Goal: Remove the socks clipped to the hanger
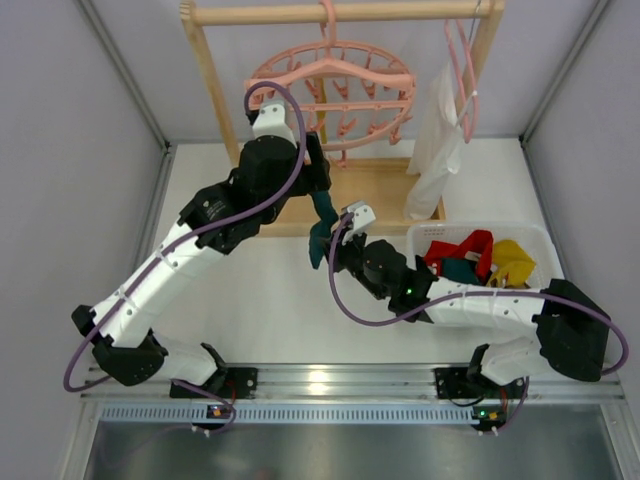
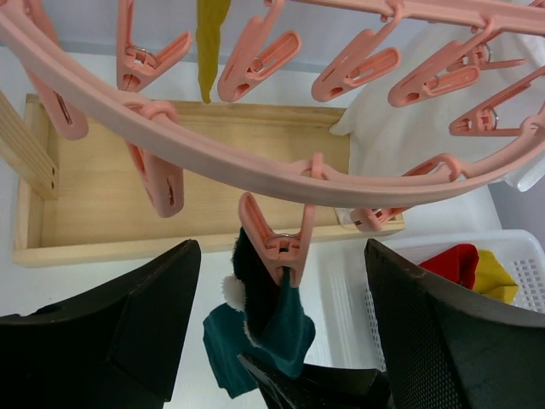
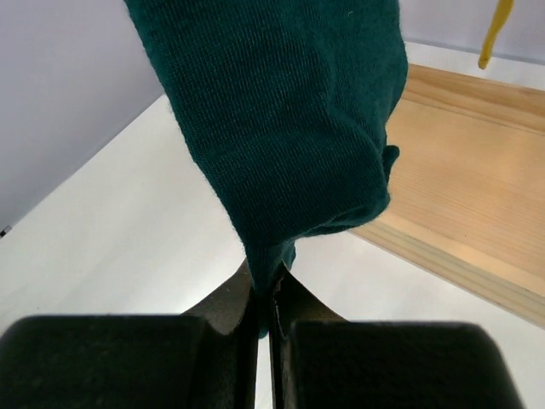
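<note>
White basket [image 1: 520, 228] holds red, yellow and teal socks [image 1: 472, 248]. My right gripper [image 3: 266, 308] pinches a teal sock [image 3: 281, 128] (pegged above); my left gripper [image 2: 279, 260] is spread wide at the hanger [image 2: 213, 162] rim.

Bright, even overhead light; soft shadows; glare on metal rail [image 1: 320, 380]; wrist-view foregrounds slightly blurred.

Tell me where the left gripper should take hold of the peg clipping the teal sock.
Squeeze the two splayed upper tails of the peg, not the tip biting the teal sock. It hangs tip-down from the hoop hanger, tails fanned sideways, so bring the left gripper in from the front, nearly level, one finger each side.
</note>
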You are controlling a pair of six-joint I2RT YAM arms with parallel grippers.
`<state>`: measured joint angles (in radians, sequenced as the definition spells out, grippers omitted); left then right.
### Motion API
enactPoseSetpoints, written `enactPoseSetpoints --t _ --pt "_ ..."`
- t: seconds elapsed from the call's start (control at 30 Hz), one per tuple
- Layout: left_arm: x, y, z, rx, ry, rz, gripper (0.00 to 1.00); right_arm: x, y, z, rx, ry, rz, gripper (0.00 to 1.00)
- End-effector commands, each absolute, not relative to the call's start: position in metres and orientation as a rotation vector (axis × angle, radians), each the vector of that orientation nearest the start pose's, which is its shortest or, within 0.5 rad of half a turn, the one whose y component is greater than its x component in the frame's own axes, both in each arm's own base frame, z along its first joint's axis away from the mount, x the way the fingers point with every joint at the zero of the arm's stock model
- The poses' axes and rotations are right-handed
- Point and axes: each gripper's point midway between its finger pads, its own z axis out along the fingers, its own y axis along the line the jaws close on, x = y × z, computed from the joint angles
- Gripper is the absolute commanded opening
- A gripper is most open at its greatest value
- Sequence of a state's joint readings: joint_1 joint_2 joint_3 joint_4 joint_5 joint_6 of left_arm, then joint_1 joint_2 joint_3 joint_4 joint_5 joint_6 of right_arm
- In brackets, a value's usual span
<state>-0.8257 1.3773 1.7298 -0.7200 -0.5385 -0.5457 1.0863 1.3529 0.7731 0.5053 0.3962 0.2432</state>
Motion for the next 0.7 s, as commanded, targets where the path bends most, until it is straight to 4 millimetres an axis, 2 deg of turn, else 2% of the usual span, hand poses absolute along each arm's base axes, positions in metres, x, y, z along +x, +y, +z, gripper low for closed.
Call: enactPoseSetpoints --t 0.0,0.2,0.5,0.67 --pt "0.316 -0.243 0.424 -0.072 1.814 -0.484 0.81 0.247 0.372 0.252 -0.381 1.598 0.764 0.0" --pt "0.322 -0.248 0.42 -0.05 1.802 -0.471 0.74 0.241 0.372 0.255 -0.396 1.586 0.79 0.0" --pt "0.327 -0.252 0.417 -0.033 1.762 -0.476 0.72 0.232 0.373 0.261 -0.428 1.566 0.845 0.0" --pt "0.332 -0.25 0.414 -0.046 1.752 -0.45 0.67 0.227 0.372 0.267 -0.426 1.55 0.874 0.0"
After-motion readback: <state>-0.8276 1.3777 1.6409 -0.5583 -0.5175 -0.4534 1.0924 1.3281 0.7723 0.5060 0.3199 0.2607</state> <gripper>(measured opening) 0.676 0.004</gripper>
